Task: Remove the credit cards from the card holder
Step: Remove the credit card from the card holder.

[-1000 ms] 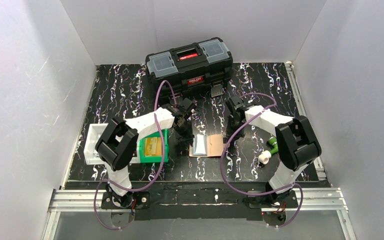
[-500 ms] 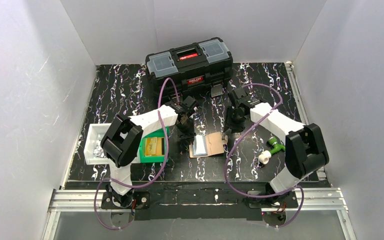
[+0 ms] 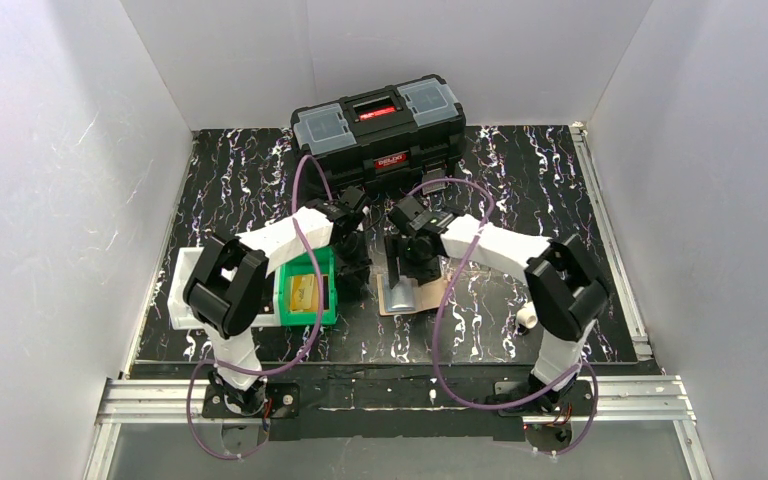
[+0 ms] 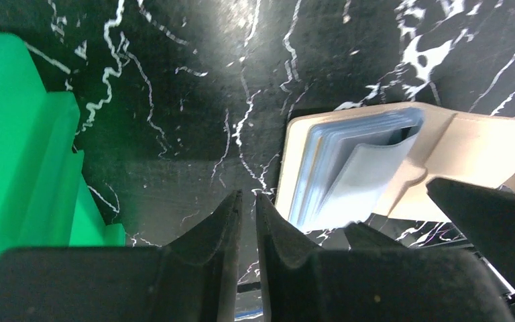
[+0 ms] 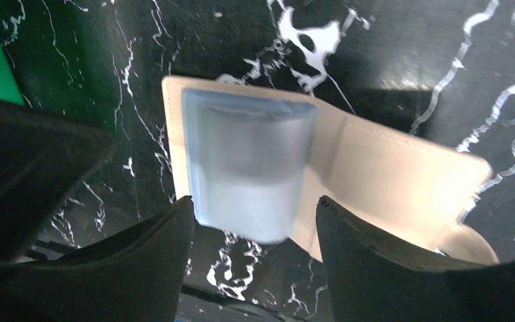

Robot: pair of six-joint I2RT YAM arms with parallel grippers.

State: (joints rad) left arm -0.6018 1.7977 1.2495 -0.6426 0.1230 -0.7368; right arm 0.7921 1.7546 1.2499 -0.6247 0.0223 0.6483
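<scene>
The tan card holder (image 3: 430, 298) lies open on the black marbled table. A stack of clear, bluish plastic card sleeves lies on its left half (image 4: 355, 168). My right gripper (image 5: 255, 201) hangs over the card holder (image 5: 389, 174). It is open, its fingers standing either side of the sleeves' near end without touching them. My left gripper (image 4: 248, 196) is shut on nothing, just left of the card holder (image 4: 483, 144), between it and the green bin. From above, the left gripper (image 3: 353, 272) and right gripper (image 3: 400, 278) stand side by side.
The green bin (image 3: 305, 290) with a yellow-tan slab sits left of the holder, and a white tray (image 3: 185, 285) lies beyond it. A black toolbox (image 3: 378, 125) stands at the back. A white and green object (image 3: 528, 315) lies by the right arm's elbow.
The right arm swung left from beside the holder to over it, and its jaws opened wide. The left gripper shifted slightly left, off the holder's edge.
</scene>
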